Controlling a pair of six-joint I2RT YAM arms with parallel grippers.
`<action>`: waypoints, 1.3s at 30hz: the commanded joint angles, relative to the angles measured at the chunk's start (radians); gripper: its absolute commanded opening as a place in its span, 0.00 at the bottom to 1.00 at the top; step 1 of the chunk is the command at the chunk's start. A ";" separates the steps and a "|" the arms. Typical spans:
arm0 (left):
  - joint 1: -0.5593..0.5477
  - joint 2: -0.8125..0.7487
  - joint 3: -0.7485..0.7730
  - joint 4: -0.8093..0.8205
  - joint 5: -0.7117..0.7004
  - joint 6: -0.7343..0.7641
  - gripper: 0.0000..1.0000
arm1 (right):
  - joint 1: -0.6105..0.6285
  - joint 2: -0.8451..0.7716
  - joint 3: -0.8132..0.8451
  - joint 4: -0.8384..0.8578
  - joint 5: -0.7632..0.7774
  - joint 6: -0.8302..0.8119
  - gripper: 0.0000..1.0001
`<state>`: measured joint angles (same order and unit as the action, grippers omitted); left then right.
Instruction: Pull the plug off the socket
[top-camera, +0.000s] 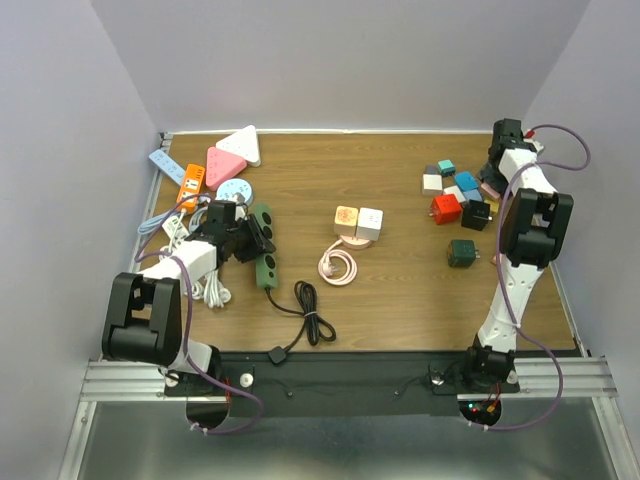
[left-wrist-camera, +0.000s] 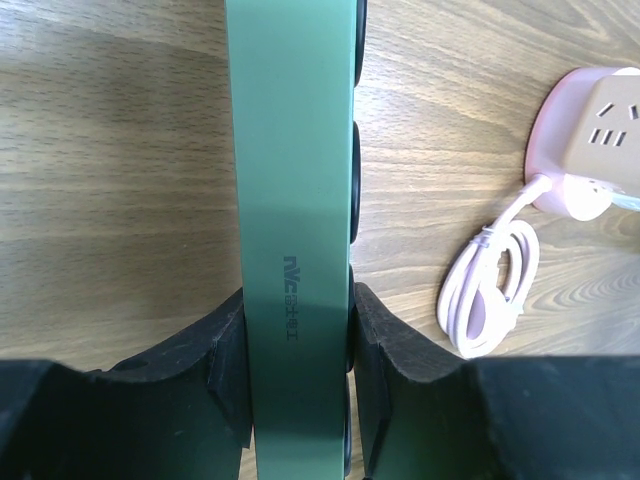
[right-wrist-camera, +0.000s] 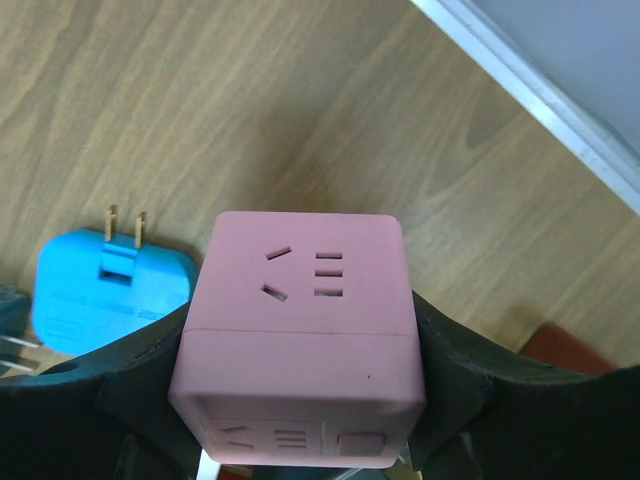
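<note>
Left gripper (left-wrist-camera: 300, 350) clamping green power strip (left-wrist-camera: 295, 150), right gripper (right-wrist-camera: 300, 380) clamping pink socket cube (right-wrist-camera: 305, 290)

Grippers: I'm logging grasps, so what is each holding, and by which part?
The left gripper clamps the green power strip across its long sides; the right gripper clamps the pink socket cube by two opposite faces.

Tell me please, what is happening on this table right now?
Both arms are holding something. The left gripper is shut on the green power strip, at the left side of the wooden table. The right gripper is shut on a pink cube socket at the far right, near a blue adapter. I cannot see a plug coming out of either.
</note>
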<state>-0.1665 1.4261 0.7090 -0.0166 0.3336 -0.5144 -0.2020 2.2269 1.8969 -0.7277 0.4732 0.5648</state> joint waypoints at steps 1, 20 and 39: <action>0.013 -0.003 0.063 0.018 0.027 0.039 0.00 | -0.005 0.004 0.042 0.013 -0.031 -0.019 0.50; 0.094 0.196 0.444 -0.180 -0.011 0.203 0.00 | 0.003 -0.380 -0.079 -0.010 -0.238 -0.031 1.00; 0.259 0.485 0.830 -0.322 -0.203 0.318 0.12 | 0.378 -0.524 -0.239 0.013 -0.676 -0.174 1.00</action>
<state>0.0845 1.9236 1.4887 -0.3286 0.1471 -0.2253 0.1093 1.7061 1.6772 -0.7300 -0.1448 0.4316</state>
